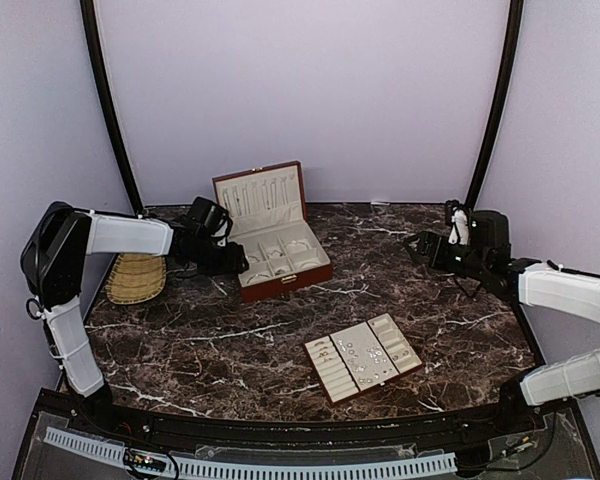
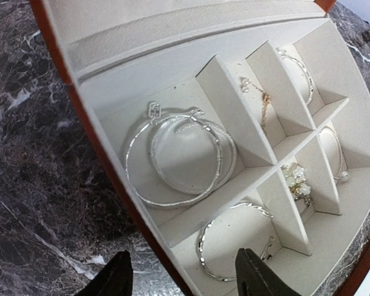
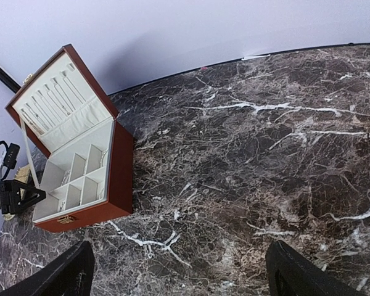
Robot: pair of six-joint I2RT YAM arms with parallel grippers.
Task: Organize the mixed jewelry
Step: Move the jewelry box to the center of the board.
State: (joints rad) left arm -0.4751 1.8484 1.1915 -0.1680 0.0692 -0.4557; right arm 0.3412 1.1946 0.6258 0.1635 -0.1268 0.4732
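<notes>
While the left end effector (image 2: 184,264) overhangs the box (image 1: 280,285), mixed jewelry (image 1: 365,352) lies apart.

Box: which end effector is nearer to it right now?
Left. The left end effector is at the left edge of the box, fingers straddling its wall; the right end effector is well off to its right.

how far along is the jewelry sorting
Looks done: compartments of the wooden box already hold bangles and a gold chain.
In hand: nothing. The left fingers hover open over the box's near edge, and the right fingers are open above the table, far from any jewelry.
Left: many small silvery pieces sit on the cream tray, apparently waiting.
</notes>
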